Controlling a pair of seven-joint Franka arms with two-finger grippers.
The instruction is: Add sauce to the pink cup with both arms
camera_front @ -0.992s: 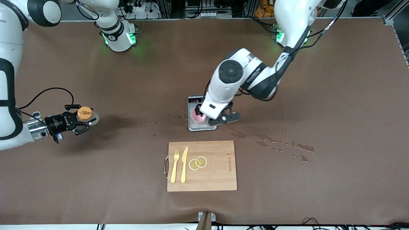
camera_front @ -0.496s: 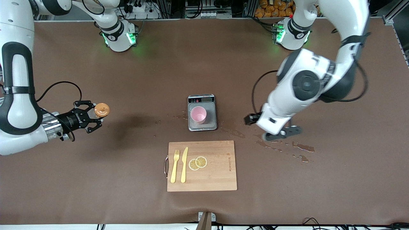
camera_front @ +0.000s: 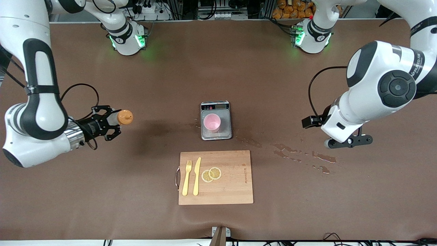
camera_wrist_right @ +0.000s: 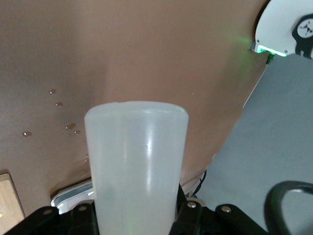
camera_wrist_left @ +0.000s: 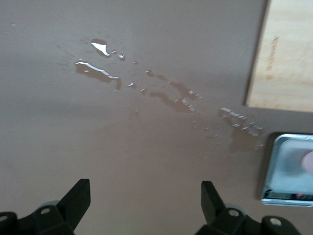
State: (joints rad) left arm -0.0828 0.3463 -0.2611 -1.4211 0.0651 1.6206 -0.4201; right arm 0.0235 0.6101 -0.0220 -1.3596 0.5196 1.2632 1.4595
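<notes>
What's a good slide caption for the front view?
Right gripper holds the sauce aloft; the pink cup waits on the scale; left gripper open over spills.

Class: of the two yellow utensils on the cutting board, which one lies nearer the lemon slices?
The knife: it lies between the fork and the lemon slices.

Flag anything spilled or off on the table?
Yes: wet puddles streak the brown table from beside the scale toward the left arm's end, under the open left gripper. The pink cup stands upright on the scale; the right gripper holds the sauce in the air.
</notes>
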